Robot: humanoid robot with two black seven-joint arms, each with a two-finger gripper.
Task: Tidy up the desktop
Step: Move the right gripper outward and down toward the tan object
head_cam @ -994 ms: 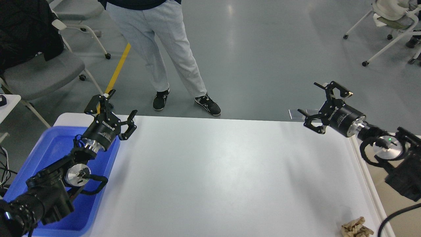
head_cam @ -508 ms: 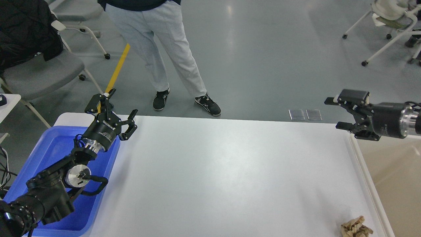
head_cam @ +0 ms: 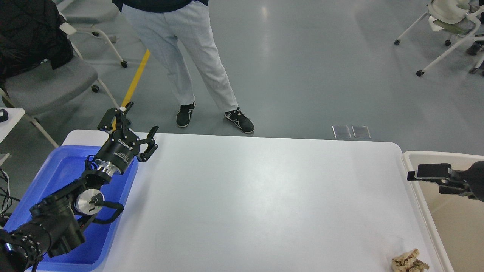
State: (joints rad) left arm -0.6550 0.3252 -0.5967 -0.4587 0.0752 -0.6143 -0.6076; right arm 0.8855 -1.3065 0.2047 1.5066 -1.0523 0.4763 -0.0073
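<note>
The desktop is a wide white tabletop with rounded corners. A small crumpled beige wad lies on it near the front right corner. My left gripper is open and empty, held above the desktop's far left corner beside the blue tray. My right gripper is open and empty, high over the left edge of the beige bin at the right, pointing left toward the desktop.
A person in light trousers stands just beyond the table's far edge. A grey chair with a black coat is at the far left. White chairs stand at the far right.
My right gripper has swung to the right and toward the front, from above the desktop's far right corner to high over the beige bin. The left arm has barely moved.
</note>
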